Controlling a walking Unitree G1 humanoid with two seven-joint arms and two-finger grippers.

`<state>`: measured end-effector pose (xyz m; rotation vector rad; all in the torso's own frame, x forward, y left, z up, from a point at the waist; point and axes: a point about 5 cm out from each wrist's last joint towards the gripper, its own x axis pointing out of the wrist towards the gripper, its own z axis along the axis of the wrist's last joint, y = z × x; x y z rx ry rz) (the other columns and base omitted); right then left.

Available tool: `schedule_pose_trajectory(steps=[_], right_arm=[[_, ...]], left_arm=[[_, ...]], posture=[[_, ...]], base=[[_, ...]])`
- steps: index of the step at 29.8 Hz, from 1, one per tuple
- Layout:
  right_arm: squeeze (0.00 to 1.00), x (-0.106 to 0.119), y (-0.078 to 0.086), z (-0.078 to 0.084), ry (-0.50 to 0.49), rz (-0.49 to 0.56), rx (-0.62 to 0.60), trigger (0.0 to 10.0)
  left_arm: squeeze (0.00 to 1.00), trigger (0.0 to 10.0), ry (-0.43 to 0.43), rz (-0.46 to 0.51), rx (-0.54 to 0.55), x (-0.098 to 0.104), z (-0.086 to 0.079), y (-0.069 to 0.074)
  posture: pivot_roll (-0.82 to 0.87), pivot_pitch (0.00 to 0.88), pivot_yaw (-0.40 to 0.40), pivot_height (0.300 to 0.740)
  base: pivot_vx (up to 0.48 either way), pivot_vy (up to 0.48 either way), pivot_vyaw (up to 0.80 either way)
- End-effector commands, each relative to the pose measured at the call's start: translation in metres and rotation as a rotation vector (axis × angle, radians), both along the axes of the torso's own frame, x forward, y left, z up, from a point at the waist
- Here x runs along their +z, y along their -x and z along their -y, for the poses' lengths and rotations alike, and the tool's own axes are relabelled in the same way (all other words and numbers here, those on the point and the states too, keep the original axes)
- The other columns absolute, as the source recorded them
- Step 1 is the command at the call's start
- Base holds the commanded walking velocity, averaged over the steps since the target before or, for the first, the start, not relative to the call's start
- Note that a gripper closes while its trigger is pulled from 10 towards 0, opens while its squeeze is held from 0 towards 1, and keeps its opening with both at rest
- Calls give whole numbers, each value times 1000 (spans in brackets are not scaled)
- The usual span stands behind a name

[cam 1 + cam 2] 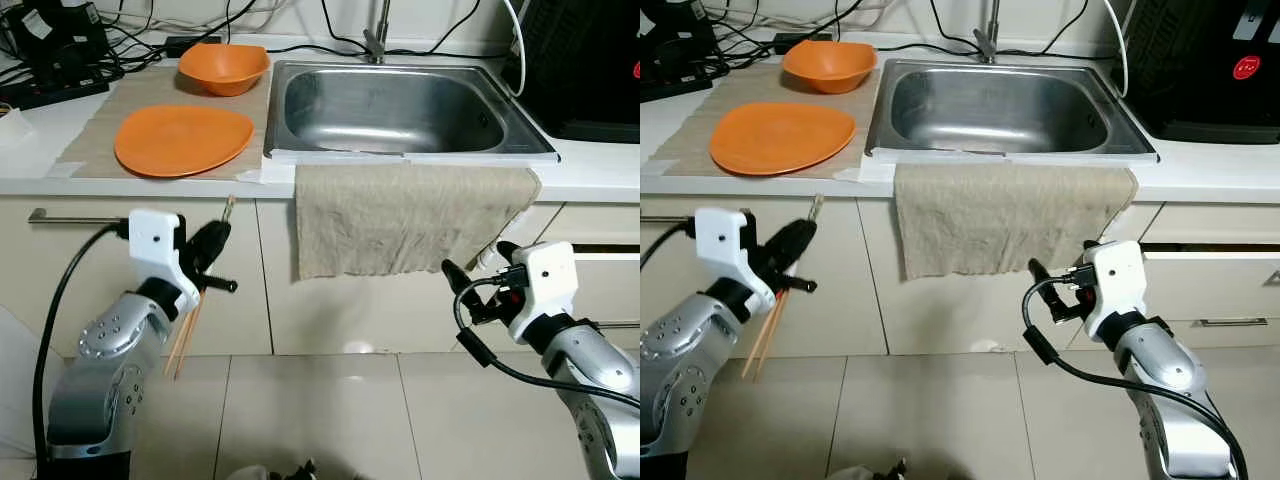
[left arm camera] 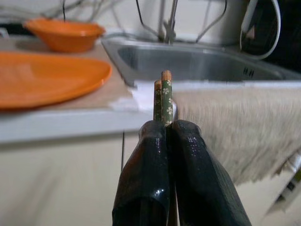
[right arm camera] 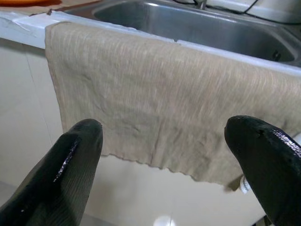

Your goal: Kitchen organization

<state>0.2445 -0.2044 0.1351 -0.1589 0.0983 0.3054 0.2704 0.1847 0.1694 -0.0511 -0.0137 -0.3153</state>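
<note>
The counter (image 1: 600, 170) runs across the far side of the scene, white-topped, with pale cabinet fronts below it. Sunk into its middle is the steel sink (image 1: 395, 108), with a tap at its back rim. Over the front edge of the counter, just below the sink's front rim, hangs a beige cloth (image 1: 405, 220), draped down across the cabinet face. Left of the sink a woven mat (image 1: 95, 130) lies on the counter and carries two orange dishes: a flat orange plate (image 1: 183, 139) near the front edge, and an orange bowl (image 1: 224, 68) behind it towards the back edge, close beside the sink's left rim (the two dishes look apart, though only just). Black cables and a power strip lie at the counter's back left corner, and a black appliance (image 1: 585, 65) stands at its right end.

The left gripper (image 1: 213, 245) is below the counter's front edge, in front of the left cabinet, its two black fingers pressed together on a pair of chopsticks (image 1: 190, 325); the green flower-patterned tops poke out beyond the fingertips towards the counter edge, while the long pale ends hang down towards the floor.

The right gripper (image 3: 164, 155) is held low in front of the right cabinet, facing the hanging cloth, its fingers (image 3: 77, 150) spread wide apart with nothing between them.
</note>
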Motion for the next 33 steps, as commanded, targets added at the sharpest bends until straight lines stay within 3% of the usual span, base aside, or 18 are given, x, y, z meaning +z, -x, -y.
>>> schedule_pose_trajectory(steps=[1,8,21,29,33], right_arm=[[0,4,-2,1,38,46,-1,10000],[0,31,-11,5,64,200,-75,10000],[0,19,-9,0,41,160,-67,10000],[0,16,-10,-3,35,147,-65,10000],[0,13,-10,-6,33,137,-56,10000]], left_arm=[[0,10000,-8,32,-7,6,5,-1],[0,10000,-17,84,-37,21,15,-5],[0,10000,-83,108,-63,31,22,-9],[0,10000,-83,101,-63,29,23,-10],[0,10000,-61,78,-58,25,22,-11]], posture=[[14,0,-26,732],[5,0,-20,732],[6,0,-18,732],[8,0,-16,732],[10,0,-15,732]], base=[[266,0,0],[146,0,0],[306,106,0],[438,0,0],[0,0,0]])
